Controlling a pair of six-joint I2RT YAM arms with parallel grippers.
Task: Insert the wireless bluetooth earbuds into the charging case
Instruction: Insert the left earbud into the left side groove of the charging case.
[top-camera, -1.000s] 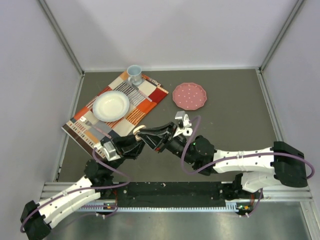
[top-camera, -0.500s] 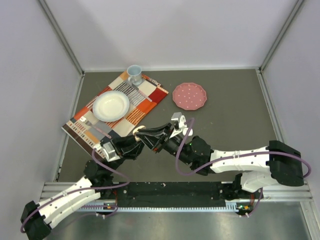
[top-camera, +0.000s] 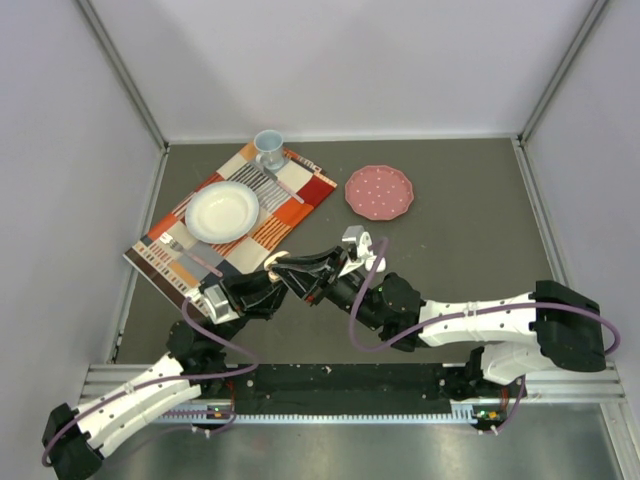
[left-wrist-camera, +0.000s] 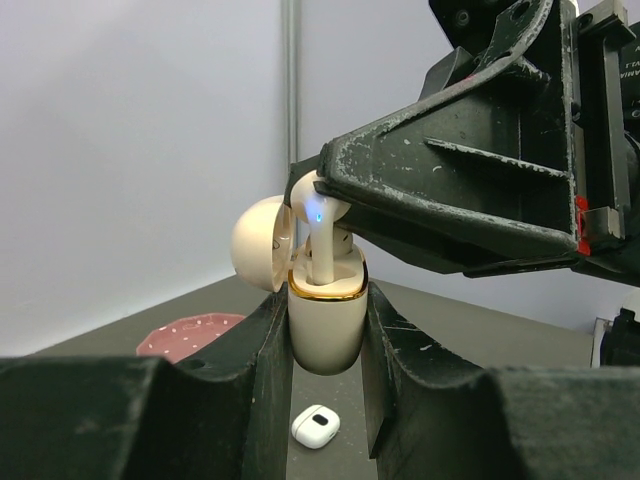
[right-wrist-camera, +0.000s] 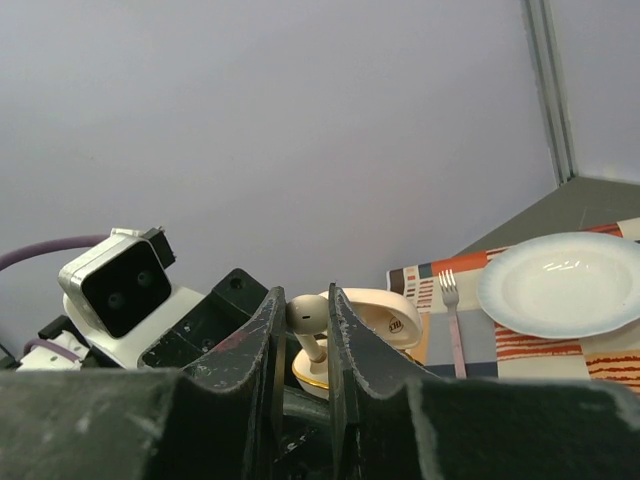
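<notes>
Left wrist view: left gripper (left-wrist-camera: 323, 305) clamped on the charging case (left-wrist-camera: 325, 340), which is glossy cream with a rounded body, a gold rim, and a domed lid hinged open to the left of the fingers. An earbud (left-wrist-camera: 322, 250) stands stem-down in the case mouth. A small blue light shows on its head, seen from this wrist only.

Right wrist view: right gripper (right-wrist-camera: 303, 318) pinches the bud's head between scuffed black fingers (right-wrist-camera: 265, 340).

Left wrist and top views: a second white case (left-wrist-camera: 316, 427) lies on the table (left-wrist-camera: 450, 325) below the held one.

Top view: the bud is too small to make out.
</notes>
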